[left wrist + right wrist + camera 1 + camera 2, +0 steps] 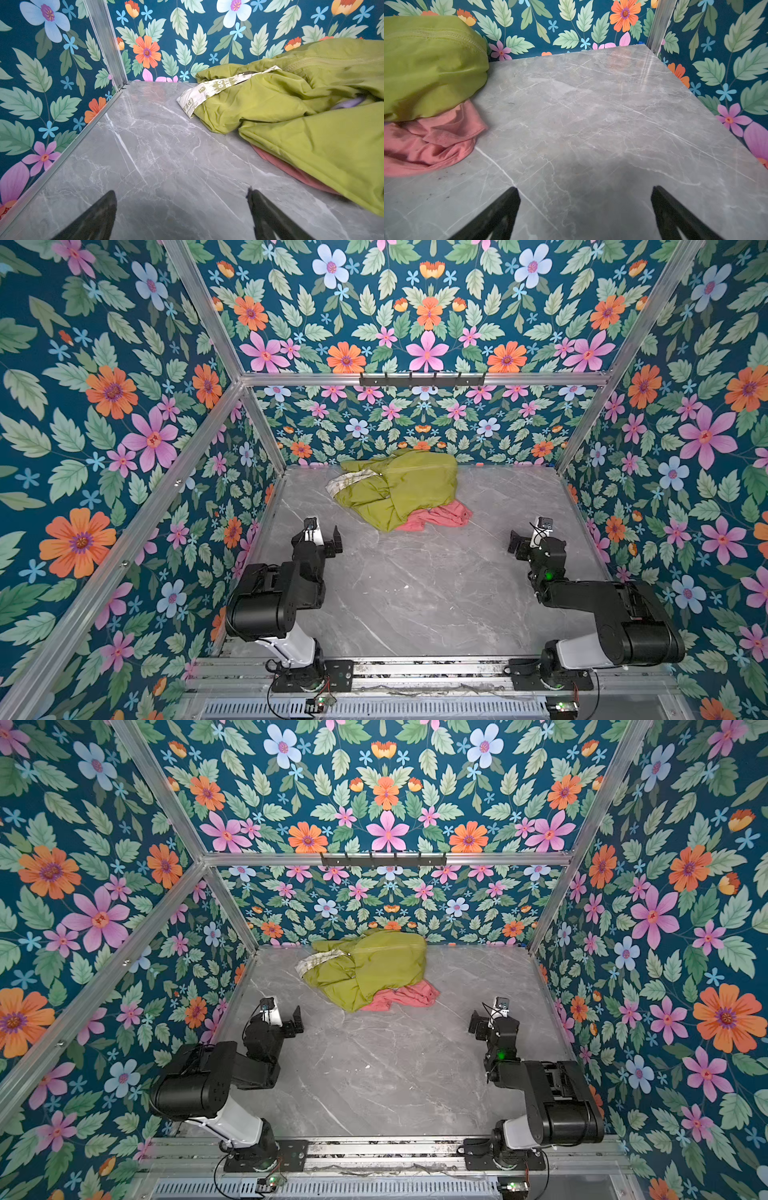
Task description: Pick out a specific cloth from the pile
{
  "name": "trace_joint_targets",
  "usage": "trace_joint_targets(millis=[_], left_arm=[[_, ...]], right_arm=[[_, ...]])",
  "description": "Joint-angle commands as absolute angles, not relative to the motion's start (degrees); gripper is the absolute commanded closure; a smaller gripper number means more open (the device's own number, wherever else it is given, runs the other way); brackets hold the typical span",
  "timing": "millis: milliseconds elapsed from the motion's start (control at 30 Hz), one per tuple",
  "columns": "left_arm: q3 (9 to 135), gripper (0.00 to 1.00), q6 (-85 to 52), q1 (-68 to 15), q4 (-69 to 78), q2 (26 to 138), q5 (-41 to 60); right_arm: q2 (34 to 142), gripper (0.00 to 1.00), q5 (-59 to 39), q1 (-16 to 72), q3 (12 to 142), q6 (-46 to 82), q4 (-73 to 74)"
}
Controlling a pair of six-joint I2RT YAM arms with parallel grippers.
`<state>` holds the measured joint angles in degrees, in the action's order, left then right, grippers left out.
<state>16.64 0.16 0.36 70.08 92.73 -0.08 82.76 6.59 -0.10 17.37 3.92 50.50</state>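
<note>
A grey marble-patterned worktop (415,601) is enclosed on three sides by walls covered in dark-teal floral wallpaper (104,414), with aluminium framing (199,315) run along the corners. The pile (395,493) is heaped at the far edge of the worktop, against the back wall and near its middle. It is made up mostly of a large olive-green garment (419,477), crumpled, with a zip seam seen along its top. A cream printed piece (209,88) with green lettering is seen at the pile's left side, partly wrapped by the green fabric. A small lilac piece (349,102) is glimpsed in a crease of that garment in the left wrist view.

The cloth (440,516), salmon-pink, is found at the near right corner of the pile. It is partly pinned beneath the olive-green garment, and its bunched free part is spread on the worktop.

The left hand (180,192) is held over bare worktop on the left, spread wide and empty, well apart from the pile. The right hand (585,188) is likewise spread wide and empty on the right, with the cloth near but not touched.
</note>
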Motion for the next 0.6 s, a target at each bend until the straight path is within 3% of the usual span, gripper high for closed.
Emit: trace_joint_targets(millis=[0,567], left_arm=[[16.64,0.00,0.26,0.35,71.37,92.80,0.23],[16.51,0.00,0.18,0.35,71.71,92.55,0.26]], right_arm=[[82.58,0.01,6.83,-0.03,17.59,4.04,50.93],[82.57,0.01,6.79,-0.07,17.59,4.04,50.98]])
